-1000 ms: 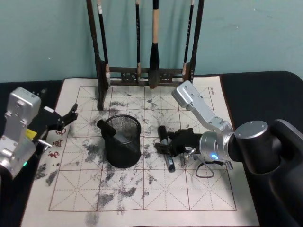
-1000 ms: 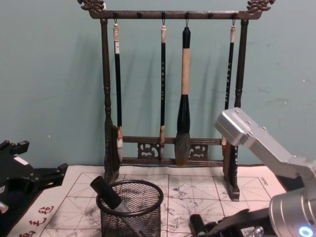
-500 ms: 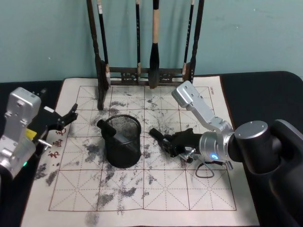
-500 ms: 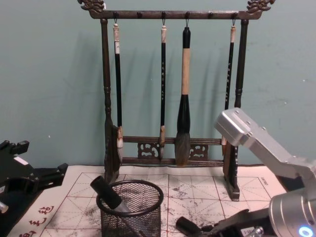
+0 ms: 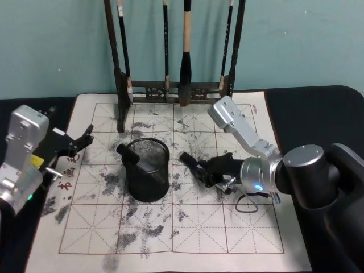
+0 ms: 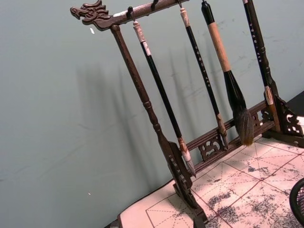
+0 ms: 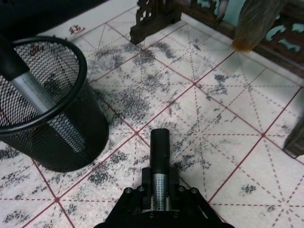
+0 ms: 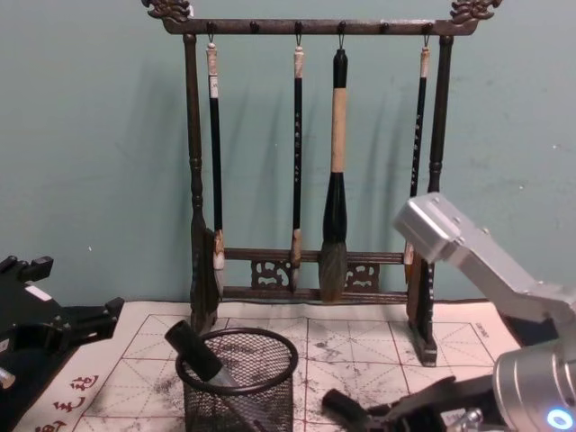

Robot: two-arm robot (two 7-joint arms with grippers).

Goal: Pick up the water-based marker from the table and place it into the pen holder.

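From the head: black-capped, silver-barrelled water-based marker (image 5: 196,165) clamped just behind its cap in the right gripper (image 5: 215,172), cap aimed at the small round black wire-mesh pen holder (image 5: 149,183) near it on the left. Gripped near the cap, probably to leave the tail free to enter first. Set on the white felt mat of the table (image 5: 170,233), that holder, with a second dark marker (image 5: 128,154) already leaning inside. Parked at the mat's left edge, the left gripper (image 5: 81,141), fingers apart, clear of the route.

From the left wrist: tall dark wooden brush rack (image 6: 156,128) with hanging brushes (image 6: 232,85), well behind the work.

From the right wrist: fingers (image 7: 137,195) closed on the silver barrel, cap jutting forward, short of the mesh wall.

From the chest: tilted cap-up, seemingly off the mat yet below the rim; more lift needed, by the look of it.
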